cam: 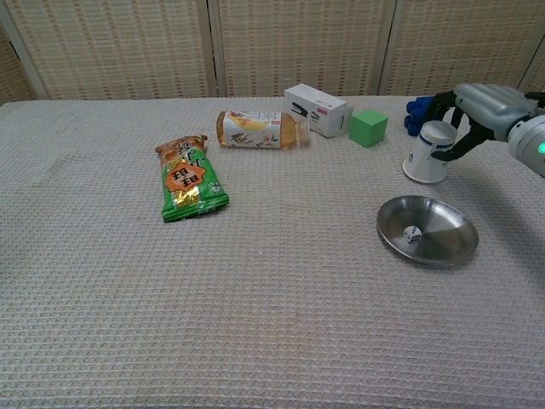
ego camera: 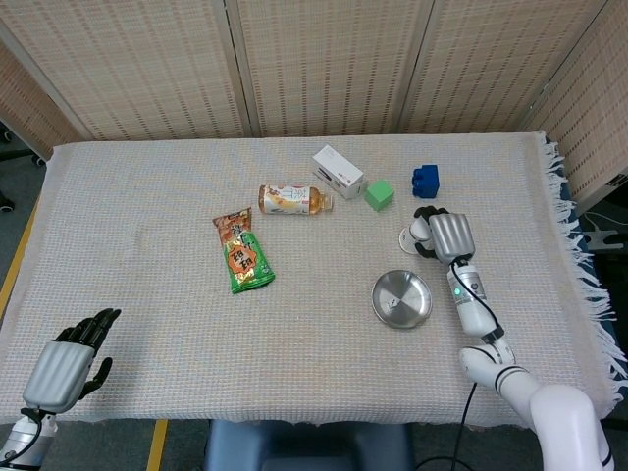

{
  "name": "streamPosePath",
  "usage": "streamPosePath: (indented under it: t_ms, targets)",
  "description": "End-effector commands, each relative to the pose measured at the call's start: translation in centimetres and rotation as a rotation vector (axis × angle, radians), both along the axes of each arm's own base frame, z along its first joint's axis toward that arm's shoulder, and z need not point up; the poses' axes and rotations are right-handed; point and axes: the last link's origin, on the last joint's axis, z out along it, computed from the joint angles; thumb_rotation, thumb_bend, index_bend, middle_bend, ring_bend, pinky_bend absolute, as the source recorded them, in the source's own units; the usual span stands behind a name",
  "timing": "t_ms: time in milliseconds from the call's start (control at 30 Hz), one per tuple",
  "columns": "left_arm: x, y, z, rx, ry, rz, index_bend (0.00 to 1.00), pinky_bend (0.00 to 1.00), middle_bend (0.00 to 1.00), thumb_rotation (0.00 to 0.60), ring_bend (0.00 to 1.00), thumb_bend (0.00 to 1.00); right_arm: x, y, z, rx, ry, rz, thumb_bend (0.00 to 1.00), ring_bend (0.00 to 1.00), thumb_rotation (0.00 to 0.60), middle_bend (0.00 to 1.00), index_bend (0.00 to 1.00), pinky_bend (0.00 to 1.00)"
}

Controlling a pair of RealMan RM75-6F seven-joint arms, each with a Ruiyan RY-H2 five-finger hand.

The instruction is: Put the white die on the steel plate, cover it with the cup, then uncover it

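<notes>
The small white die lies inside the round steel plate, left of its centre. Just beyond the plate stands a white cup, mouth down and slightly tilted. My right hand grips the cup from the right, its dark fingers wrapped around the cup's upper part. The head view shows the same cup beside that hand, above the plate. My left hand hovers above the table's near-left corner, holding nothing, fingers apart.
A green snack packet lies left of centre. Along the back are a lying drink bottle, a white box, a green cube and a blue block right behind the cup. The tablecloth's fringed edge runs along the right.
</notes>
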Motion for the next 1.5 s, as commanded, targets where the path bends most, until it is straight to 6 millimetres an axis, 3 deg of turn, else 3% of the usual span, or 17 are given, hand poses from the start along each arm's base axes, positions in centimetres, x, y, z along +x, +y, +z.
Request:
streamPosePath:
  t_ms: [33, 200, 367, 600, 1033, 1367, 1500]
  targets:
    - [0.0, 0.0, -0.1, -0.002, 0.001, 0.000, 0.07, 0.36, 0.10, 0.600, 0.19, 0.45, 0.9, 0.8, 0.4, -0.026, -0.018, 0.049, 0.14, 0.41, 0.600, 0.47, 0.52, 0.60]
    - [0.0, 0.0, -0.2, -0.007, 0.004, 0.000, 0.07, 0.36, 0.10, 0.600, 0.19, 0.45, 2.6, 3.4, 1.2, 0.005, -0.066, 0.088, 0.14, 0.42, 0.600, 0.47, 0.52, 0.60]
    - [0.1, 0.0, -0.2, -0.006, 0.007, -0.002, 0.07, 0.36, 0.10, 0.600, 0.19, 0.45, 4.3, 7.5, 2.4, 0.217, -0.123, 0.047, 0.14, 0.42, 0.600, 0.47, 0.52, 0.60]
    - [0.1, -0.1, -0.3, -0.008, 0.010, -0.004, 0.07, 0.36, 0.10, 0.600, 0.19, 0.45, 4.1, 10.4, 2.2, 0.360, -0.065, 0.035, 0.14, 0.42, 0.600, 0.47, 0.52, 0.61]
    - [0.1, -0.1, -0.2, -0.005, 0.008, -0.002, 0.07, 0.36, 0.10, 0.600, 0.19, 0.45, 2.4, 11.3, -0.2, 0.402, 0.051, 0.063, 0.14, 0.42, 0.600, 0.47, 0.52, 0.61]
    - [0.1, -0.1, -0.1, -0.004, 0.005, -0.001, 0.07, 0.36, 0.10, 0.600, 0.19, 0.45, 1.5, 9.9, -1.2, 0.226, 0.192, 0.152, 0.14, 0.42, 0.600, 0.47, 0.52, 0.61]
    - [0.1, -0.1, -0.1, -0.005, 0.006, -0.002, 0.07, 0.36, 0.10, 0.600, 0.19, 0.45, 1.3, 10.0, -1.7, 0.263, 0.134, 0.126, 0.14, 0.42, 0.600, 0.47, 0.52, 0.61]
